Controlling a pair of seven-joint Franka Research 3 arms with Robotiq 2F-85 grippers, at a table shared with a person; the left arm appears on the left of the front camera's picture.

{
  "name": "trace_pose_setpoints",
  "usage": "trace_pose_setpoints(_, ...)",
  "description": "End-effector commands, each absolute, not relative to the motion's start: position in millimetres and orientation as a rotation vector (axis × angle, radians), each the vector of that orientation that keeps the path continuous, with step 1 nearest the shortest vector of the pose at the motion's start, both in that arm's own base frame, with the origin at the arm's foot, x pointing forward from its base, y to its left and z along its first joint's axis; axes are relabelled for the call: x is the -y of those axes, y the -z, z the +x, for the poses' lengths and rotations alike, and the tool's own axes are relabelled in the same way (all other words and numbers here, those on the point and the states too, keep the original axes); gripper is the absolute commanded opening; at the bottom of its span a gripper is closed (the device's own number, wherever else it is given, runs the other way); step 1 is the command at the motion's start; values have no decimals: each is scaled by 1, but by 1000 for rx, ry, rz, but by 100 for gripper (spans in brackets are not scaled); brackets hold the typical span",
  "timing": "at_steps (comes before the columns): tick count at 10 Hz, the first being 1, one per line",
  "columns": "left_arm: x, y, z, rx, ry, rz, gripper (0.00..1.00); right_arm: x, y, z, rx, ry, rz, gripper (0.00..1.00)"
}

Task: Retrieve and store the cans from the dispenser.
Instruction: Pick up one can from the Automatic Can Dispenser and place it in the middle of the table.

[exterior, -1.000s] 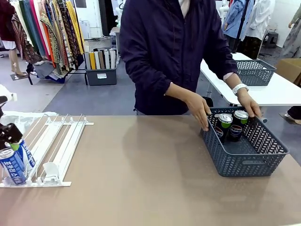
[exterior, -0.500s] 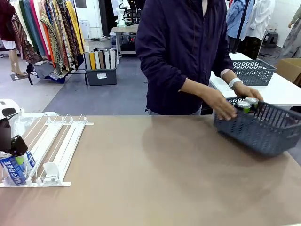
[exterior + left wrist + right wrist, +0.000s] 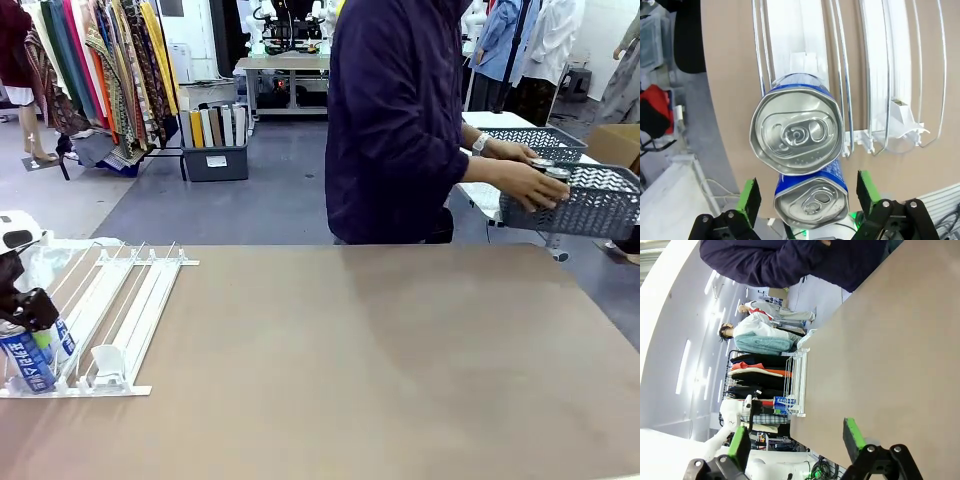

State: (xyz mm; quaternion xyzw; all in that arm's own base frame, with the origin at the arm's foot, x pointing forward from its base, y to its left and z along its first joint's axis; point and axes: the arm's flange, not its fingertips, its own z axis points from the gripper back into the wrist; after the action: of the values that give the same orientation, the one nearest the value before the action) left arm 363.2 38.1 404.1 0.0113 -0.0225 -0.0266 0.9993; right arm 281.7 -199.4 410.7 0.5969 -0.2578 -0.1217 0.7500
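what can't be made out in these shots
- Count of cans in the basket: front view, its wall and the person's hand cover them.
- Lettering on the dispenser cans: left wrist view, seen top-down.
- Part of the left gripper: front view, cut by the left edge.

Front view: the left gripper [image 3: 28,318] is at 9 o'clock with its arm cut by the picture's edge. Its fingers partly cover the blue-and-white cans [image 3: 30,362], whose lettering is large enough to read. At 3 o'clock the basket [image 3: 590,205] runs off the edge, and its wall hides all but the silver tops of the basket cans [image 3: 548,168].

Left wrist view: the near can [image 3: 797,132] slightly overlaps the lower can [image 3: 811,200].

Right wrist view: the dispenser [image 3: 797,382] is tiny just below the centre, with possibly a can on it, blurred.
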Motion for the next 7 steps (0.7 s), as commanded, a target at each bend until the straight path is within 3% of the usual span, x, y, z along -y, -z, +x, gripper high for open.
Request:
trace_pose_setpoints(1,-43,-394,351,70,72,-1,65,200,-415,280,560,265,1309,100)
trace_pose_setpoints(2,-42,-394,353,73,81,-7,6,200,-415,280,560,265,1309,100)
trace_pose_setpoints(3,-42,-393,353,77,86,-9,0,200,-415,280,560,265,1309,100)
trace_pose_setpoints(7,-41,-393,353,74,86,-3,0,200,-415,280,560,265,1309,100)
